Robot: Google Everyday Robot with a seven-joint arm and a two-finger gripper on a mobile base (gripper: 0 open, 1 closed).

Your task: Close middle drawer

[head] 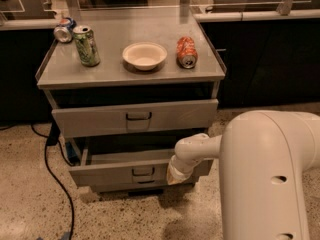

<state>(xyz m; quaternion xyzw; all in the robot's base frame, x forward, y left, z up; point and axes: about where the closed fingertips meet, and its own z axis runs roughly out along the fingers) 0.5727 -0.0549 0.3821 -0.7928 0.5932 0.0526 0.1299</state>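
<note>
Hand at open middle drawer front's right end, grip state unclear

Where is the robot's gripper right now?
In the camera view, the gripper sits low, right of centre, at the front of the open middle drawer, just right of its dark loop handle and below the upper drawer.

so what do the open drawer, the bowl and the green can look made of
Middle drawer: apparently grey metal, matte, judging by its thin flat panels. Bowl: matte off-white, perhaps paper or plastic; cannot tell which. Green can: likely aluminium, by its silvery top and glossy printed wall. The gripper sits at the drawer's front, toward its right end.
</note>
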